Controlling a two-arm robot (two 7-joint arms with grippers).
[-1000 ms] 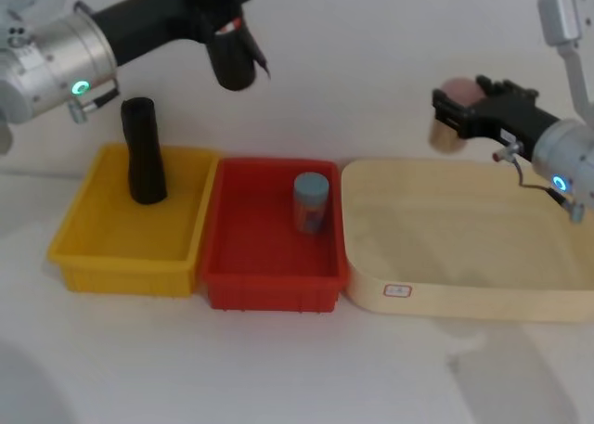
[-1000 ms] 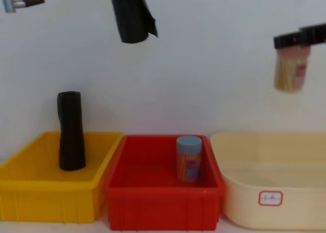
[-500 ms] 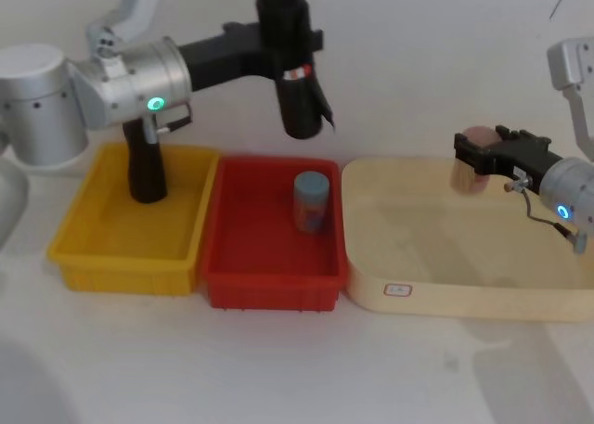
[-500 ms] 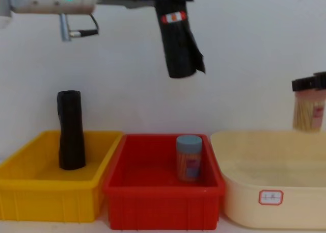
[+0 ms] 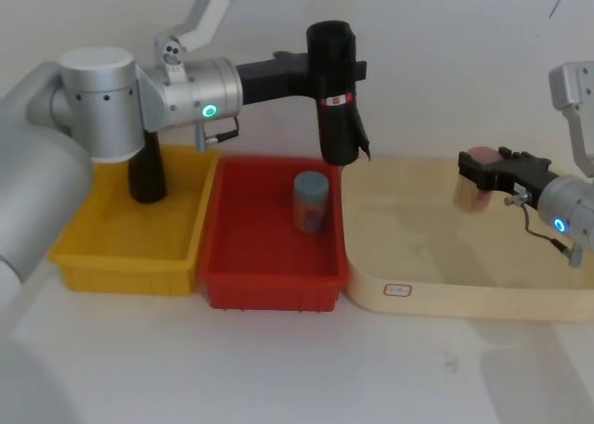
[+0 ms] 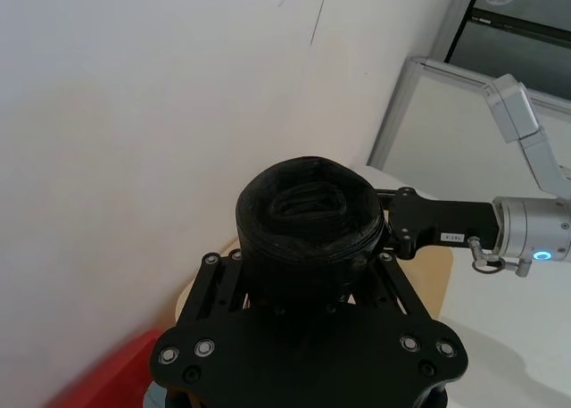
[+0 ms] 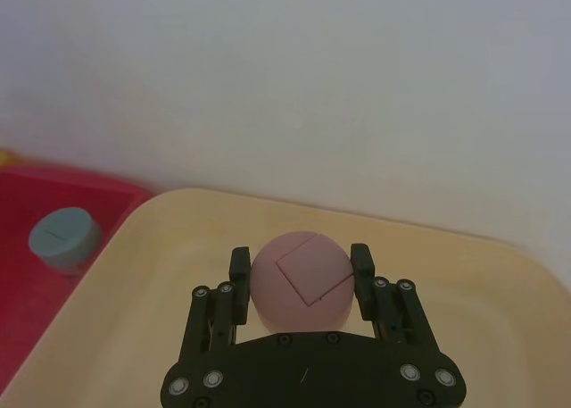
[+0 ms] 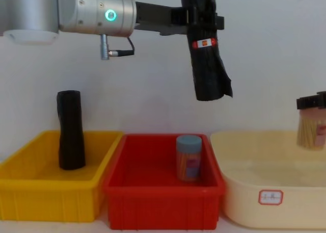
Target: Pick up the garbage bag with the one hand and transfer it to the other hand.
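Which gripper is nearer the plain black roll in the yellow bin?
Left. The left gripper holds the garbage bag above the red bin, right of the black roll; the right gripper hangs farther right, over the cream tub.

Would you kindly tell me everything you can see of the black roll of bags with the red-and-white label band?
The black roll of plastic garbage bags is a wrinkled cylinder, coiled at its top. A red-and-white label band rings its upper part, and a loose flap sticks out near the bottom. It hangs nearly upright in mid-air, clamped near the top by the left gripper, roughly above where the red bin meets the cream tub. Nothing else touches it.
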